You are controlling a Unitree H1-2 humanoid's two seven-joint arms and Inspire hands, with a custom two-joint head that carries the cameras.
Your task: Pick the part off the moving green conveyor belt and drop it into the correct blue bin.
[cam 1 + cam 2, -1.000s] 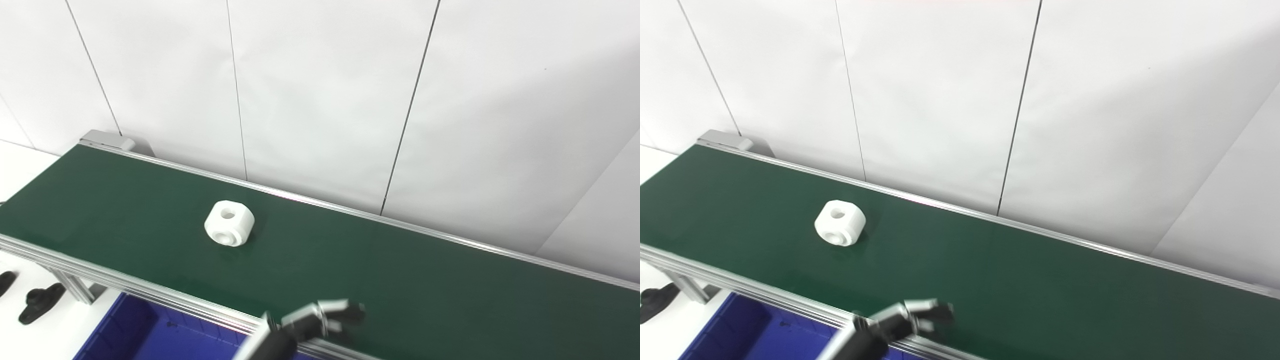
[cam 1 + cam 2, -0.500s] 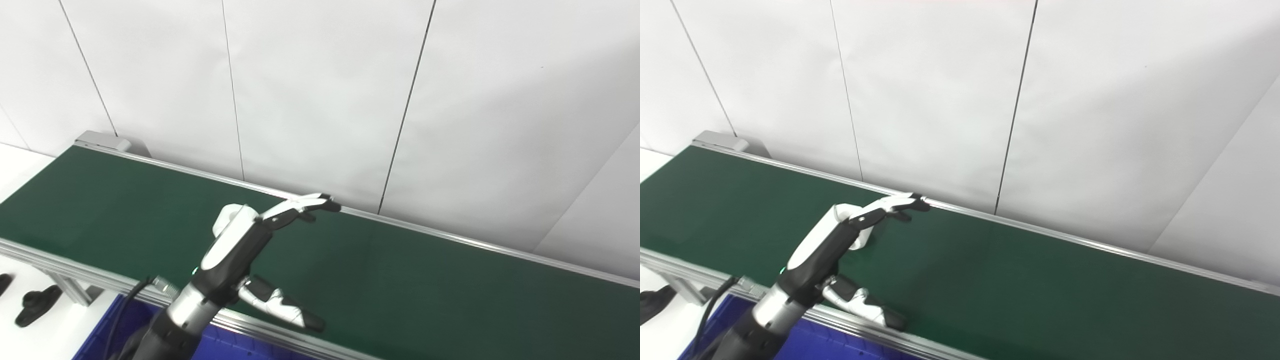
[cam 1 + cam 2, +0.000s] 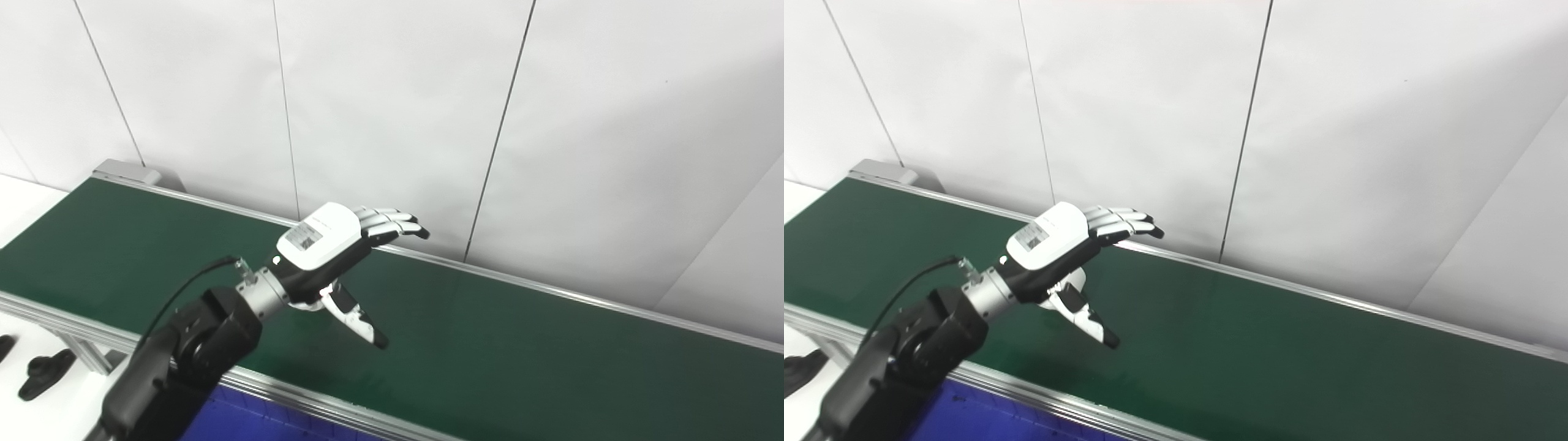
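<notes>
Within the last second our left hand [image 3: 1062, 245] has moved over the belt [image 3: 1274, 343], fingers spread and empty, now covering the white part [image 3: 1077, 282], ready to grasp.

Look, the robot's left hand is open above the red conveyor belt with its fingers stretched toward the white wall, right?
Not quite: the conveyor belt is dark green, not red, as the left eye view shows. The left hand is indeed open above it, fingers stretched toward the white wall.

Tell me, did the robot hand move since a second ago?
Yes. The left robot hand moved from the near rail of the green belt and reached across it toward the far rail. It now hovers open above the white part.
</notes>
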